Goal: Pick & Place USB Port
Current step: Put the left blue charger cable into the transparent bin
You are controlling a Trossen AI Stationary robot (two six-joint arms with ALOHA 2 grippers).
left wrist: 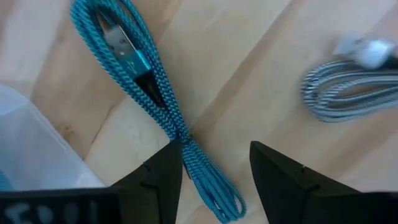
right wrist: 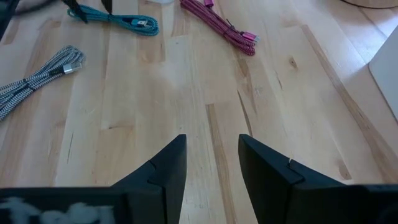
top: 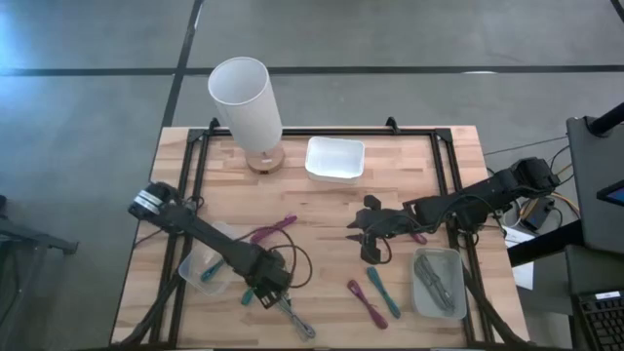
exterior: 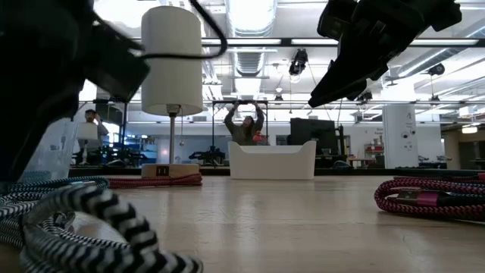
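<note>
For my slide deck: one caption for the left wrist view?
Open left gripper poised over a coiled teal USB cable on the wooden table.

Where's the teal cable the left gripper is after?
The teal cable lies on the table's front-left, between the open left gripper fingertips, beside the clear bin.

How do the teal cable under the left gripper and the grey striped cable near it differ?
The teal cable is teal-and-black braided and lies between the left gripper's open fingers; the grey striped cable is black-and-white braided and lies off to one side, outside them. Both are bundled USB cables lying flat on the wooden table.
</note>
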